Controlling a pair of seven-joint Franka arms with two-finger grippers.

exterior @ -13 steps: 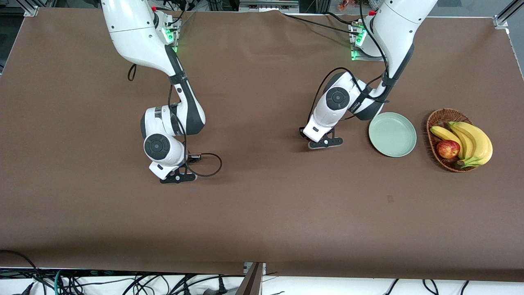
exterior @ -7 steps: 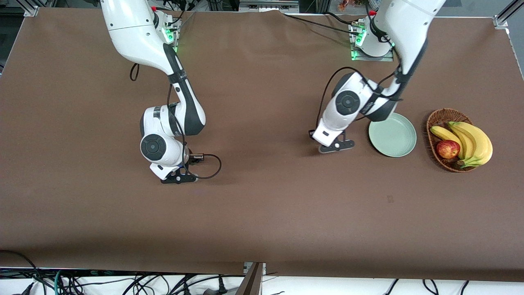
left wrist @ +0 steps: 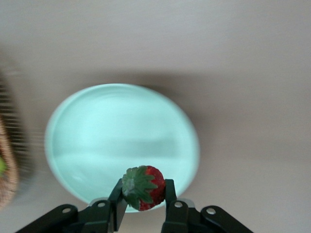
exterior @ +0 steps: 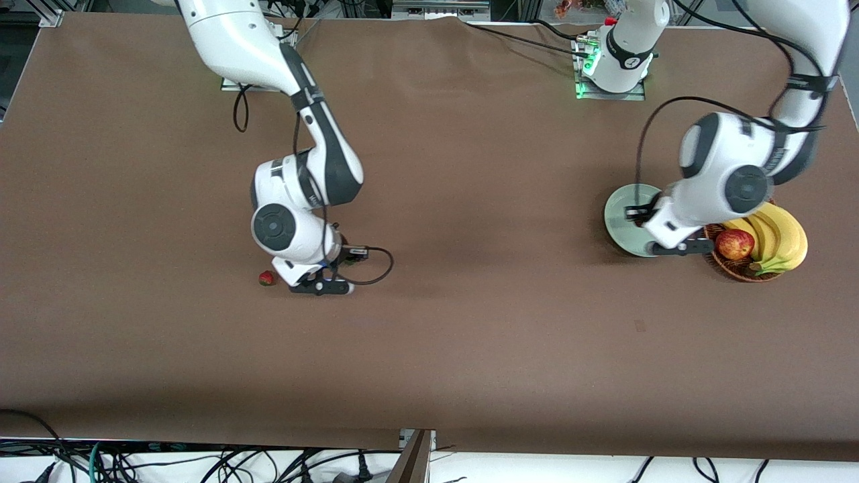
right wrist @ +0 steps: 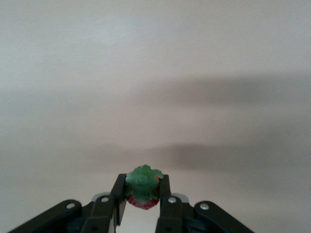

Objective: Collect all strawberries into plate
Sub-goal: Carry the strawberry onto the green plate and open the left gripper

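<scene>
Carry step in hand; left tool (left wrist: pixel 142 194) pinched first strawberry (left wrist: pixel 144 187) above pale green plate (exterior: pixel 621 213) rim, release over plate centre looked next; right tool (right wrist: pixel 141 194) pinched second strawberry (right wrist: pixel 142 191) well apart from plate; third strawberry (exterior: pixel 267 278) lay on table (exterior: pixel 470 335) beside it; three strawberries, one plate counted.

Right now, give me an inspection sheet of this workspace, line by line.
Surface: brown table, no spills seen.
Job's things: pale green plate, nothing seen in it; one strawberry in the left pincer; another strawberry in the right pincer; loose strawberry on the table beside the right pincer.
Clutter: wicker basket beside the plate, holding bananas and an apple.
Grippers: left pincer over the plate's edge; right pincer low over bare table.
Cables: black cable looping from the right wrist.
Surroundings: tangled cables below the table's edge.
</scene>
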